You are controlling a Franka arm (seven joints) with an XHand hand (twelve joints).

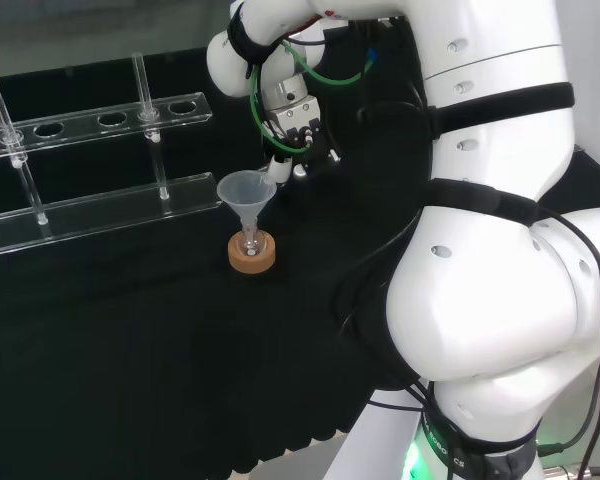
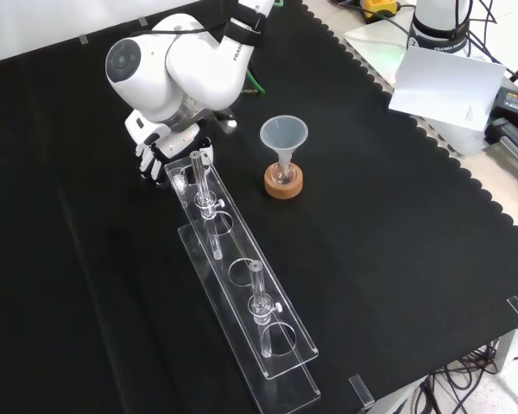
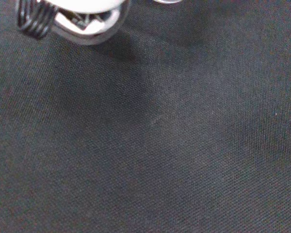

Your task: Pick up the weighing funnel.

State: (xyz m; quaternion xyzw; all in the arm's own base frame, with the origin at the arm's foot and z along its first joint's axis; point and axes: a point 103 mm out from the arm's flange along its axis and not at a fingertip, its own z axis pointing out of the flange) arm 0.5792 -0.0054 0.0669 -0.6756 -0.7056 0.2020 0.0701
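Observation:
My hand is down close to the black cloth, just beyond the far end of the clear rack in the front view. In the head view the hand hangs right behind the funnel's rim, under the wrist. A blurred white and black part of the hand shows in the wrist view over bare cloth. A small clear edge sits beside it; I cannot tell what it is. I make out no weighing funnel plainly.
The big funnel stands in a small flask on a cork ring, to the right of the hand in the front view. The rack holds glass tubes. White paper and cables lie off the cloth's far right edge.

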